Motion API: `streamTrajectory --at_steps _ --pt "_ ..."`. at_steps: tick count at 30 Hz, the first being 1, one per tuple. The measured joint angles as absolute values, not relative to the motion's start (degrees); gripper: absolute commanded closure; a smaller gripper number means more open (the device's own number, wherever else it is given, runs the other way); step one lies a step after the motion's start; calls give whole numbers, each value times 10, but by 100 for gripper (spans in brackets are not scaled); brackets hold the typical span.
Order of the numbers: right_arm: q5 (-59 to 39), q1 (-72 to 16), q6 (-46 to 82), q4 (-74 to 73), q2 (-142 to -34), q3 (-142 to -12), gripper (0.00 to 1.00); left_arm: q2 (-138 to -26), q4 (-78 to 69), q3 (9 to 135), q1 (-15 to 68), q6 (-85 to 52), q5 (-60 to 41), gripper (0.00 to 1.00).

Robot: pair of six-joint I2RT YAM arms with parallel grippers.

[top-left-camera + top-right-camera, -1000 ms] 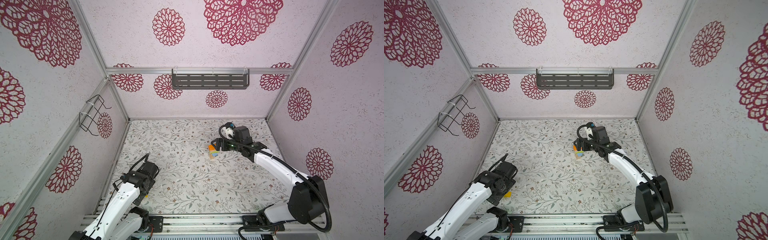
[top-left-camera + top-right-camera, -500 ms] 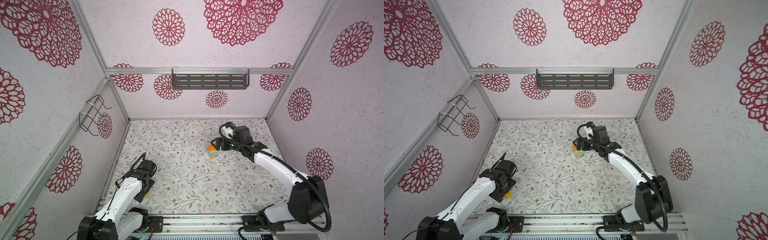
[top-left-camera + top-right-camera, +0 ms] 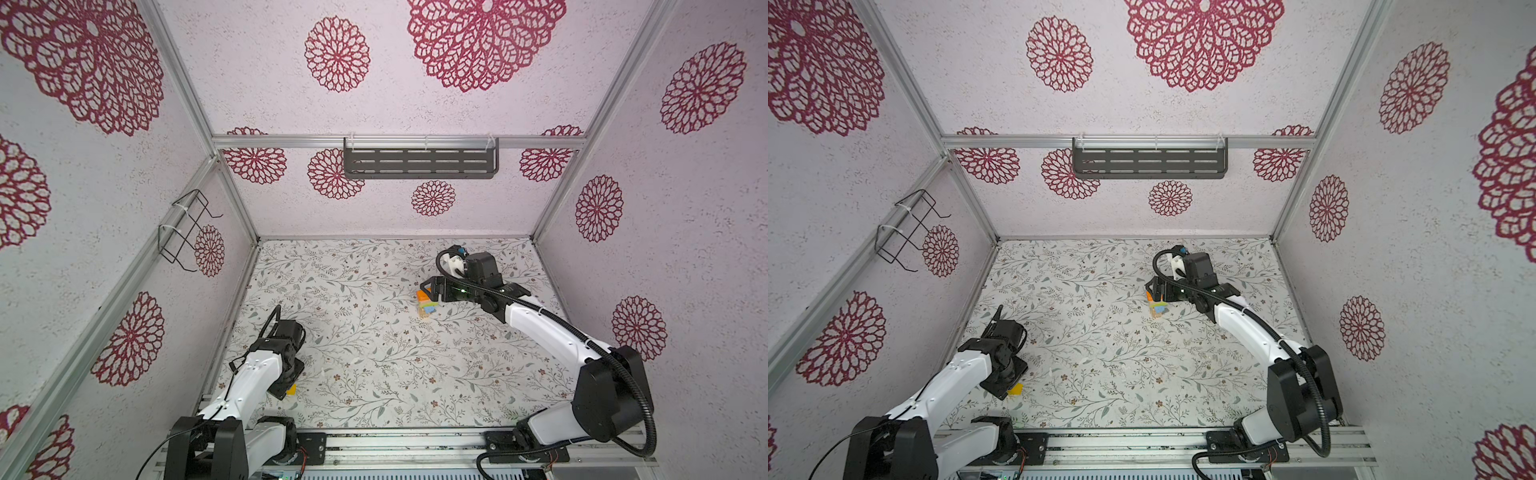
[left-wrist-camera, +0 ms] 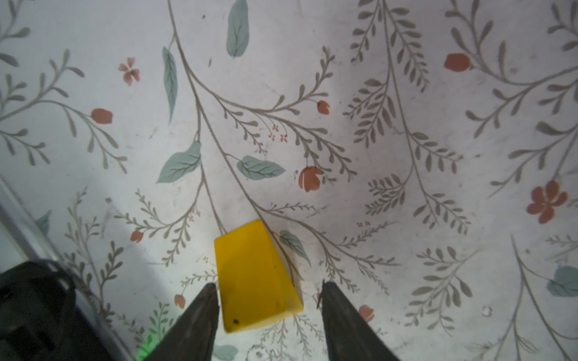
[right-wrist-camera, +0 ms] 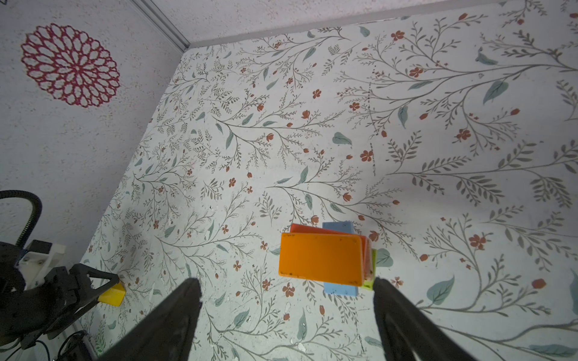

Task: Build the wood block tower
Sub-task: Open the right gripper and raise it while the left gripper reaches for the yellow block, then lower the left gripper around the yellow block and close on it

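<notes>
Left wrist view: left end effector (image 4: 266,284), half open, straddles a yellow block (image 4: 250,256); clamping and lifting likely follow. In a top view, wood block tower (image 3: 427,304) stands centre-right, right end effector (image 3: 428,288) open, empty.

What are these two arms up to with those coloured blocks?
They are building a block tower. The left pincer straddles a yellow block lying near the table's front edge, not yet gripping it. The right pincer hangs open over the tower, whose top piece is orange.
</notes>
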State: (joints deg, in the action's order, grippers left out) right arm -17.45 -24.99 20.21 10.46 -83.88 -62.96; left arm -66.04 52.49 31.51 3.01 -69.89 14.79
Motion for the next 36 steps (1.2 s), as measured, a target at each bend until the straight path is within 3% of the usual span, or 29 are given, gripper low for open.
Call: streamTrajectory --at_steps 19,25,36 --pt "-182 -250 202 105 -845 -630 9 -742 487 335 4 -637 136 82" --pt "-182 -250 202 105 -845 -630 8 -770 478 363 22 -625 135 86" --pt "-180 -247 202 105 -838 -630 8 -899 492 544 155 -624 162 88"
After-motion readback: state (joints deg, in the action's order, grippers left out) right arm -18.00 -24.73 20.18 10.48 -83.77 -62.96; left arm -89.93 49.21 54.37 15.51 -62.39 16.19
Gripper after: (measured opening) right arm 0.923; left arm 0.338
